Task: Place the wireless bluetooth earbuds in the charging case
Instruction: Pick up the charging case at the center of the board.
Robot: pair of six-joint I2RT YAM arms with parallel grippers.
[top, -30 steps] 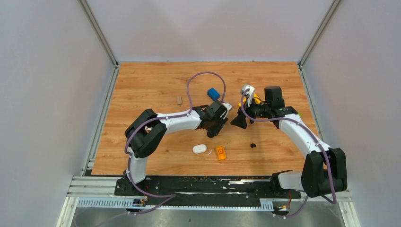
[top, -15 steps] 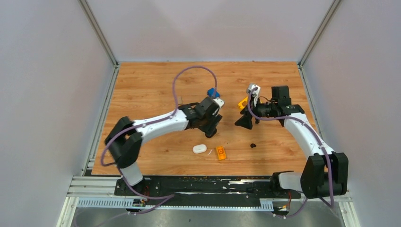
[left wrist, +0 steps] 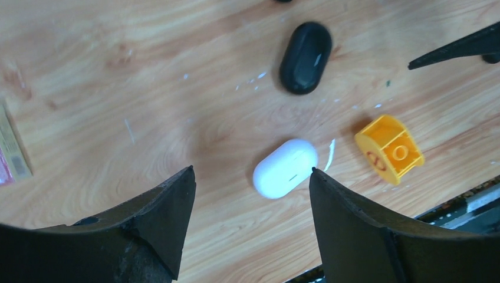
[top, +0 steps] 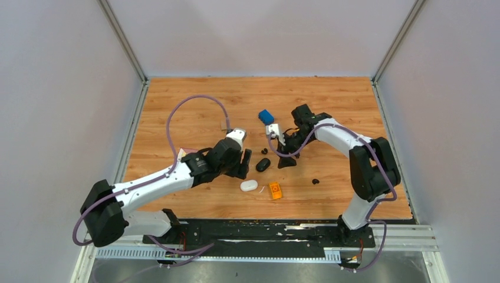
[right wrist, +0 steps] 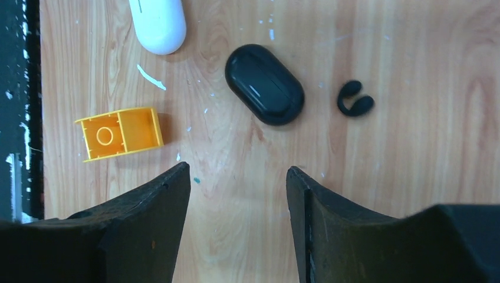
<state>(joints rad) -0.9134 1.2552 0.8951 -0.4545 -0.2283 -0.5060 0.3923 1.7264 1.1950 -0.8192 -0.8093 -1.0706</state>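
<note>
The charging case point(top: 249, 185) is a smooth black oval lying shut on the wood, seen up close point(left wrist: 285, 168) and at the frame's top point(right wrist: 157, 23). My left gripper point(left wrist: 250, 171) hangs open just above a white oval, the right fingertip point(left wrist: 315, 177) near the white oval's edge; from above the gripper point(top: 246, 165) sits a little beyond the white oval. One small earbud point(right wrist: 355, 98), looking all black, lies beside the black oval case point(right wrist: 265, 84). The other earbud point(top: 315, 181) lies further right. My right gripper point(right wrist: 237, 168) is open over bare wood.
The black oval case point(top: 263, 164) lies between the two grippers, with an earbud point(top: 264, 151) just beyond it. An orange block point(top: 275, 190) sits right of the white oval. A blue block point(top: 266, 116) and a small tan piece point(top: 224, 124) lie farther back.
My left gripper has opened and drawn back toward the near left, leaving the black oval case on the wood. The right gripper has swung left and nearer, its jaws somewhat narrower.
</note>
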